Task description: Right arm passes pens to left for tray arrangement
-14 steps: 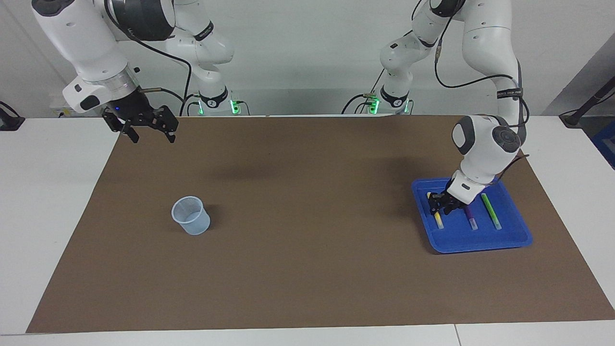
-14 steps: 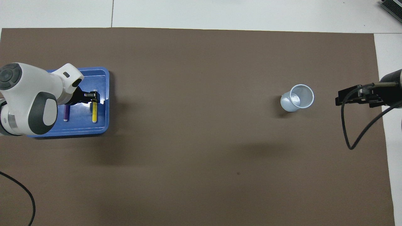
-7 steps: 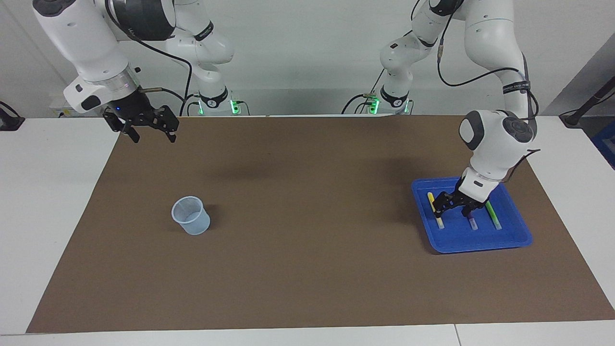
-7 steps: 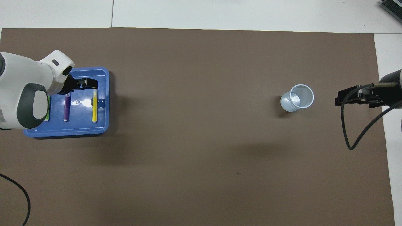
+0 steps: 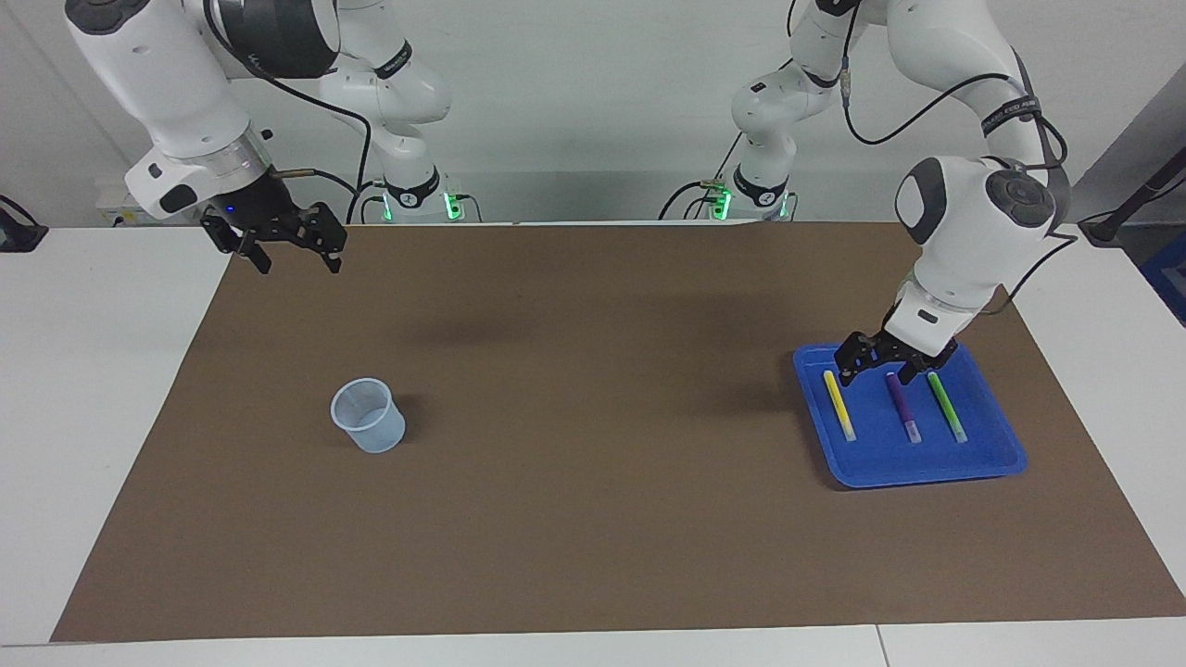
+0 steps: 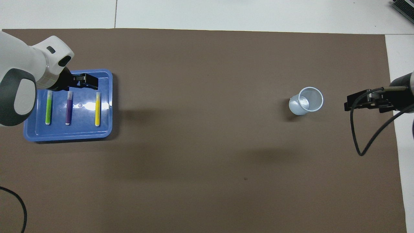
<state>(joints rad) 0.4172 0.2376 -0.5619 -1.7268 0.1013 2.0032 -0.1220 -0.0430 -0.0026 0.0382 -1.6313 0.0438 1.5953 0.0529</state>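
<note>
The blue tray [image 5: 982, 456] lies at the left arm's end of the table. In it the yellow pen [image 5: 839, 405], the purple pen [image 5: 901, 406] and the green pen [image 5: 947, 406] lie side by side, parallel and apart. My left gripper [image 5: 878, 369] hangs open and empty above the tray's half farthest from the robots, touching no pen. My right gripper [image 5: 296, 267] is open and empty, up in the air over the mat's side at the right arm's end, and waits. The overhead view shows the tray [image 6: 81, 133], the yellow pen [image 6: 97, 109], the purple pen [image 6: 68, 108], the green pen [image 6: 48, 107], the left gripper [image 6: 85, 81] and the right gripper [image 6: 347, 104].
A small translucent cup [image 5: 369, 417] stands upright on the brown mat [image 5: 593, 519] toward the right arm's end; it also shows in the overhead view [image 6: 306, 101]. A black cable [image 6: 359, 142] loops beside the right gripper.
My left gripper has risen from the yellow pen and moved slightly toward the tray's rim farthest from the robots. The yellow pen now lies free in the tray. The right arm has not moved.
</note>
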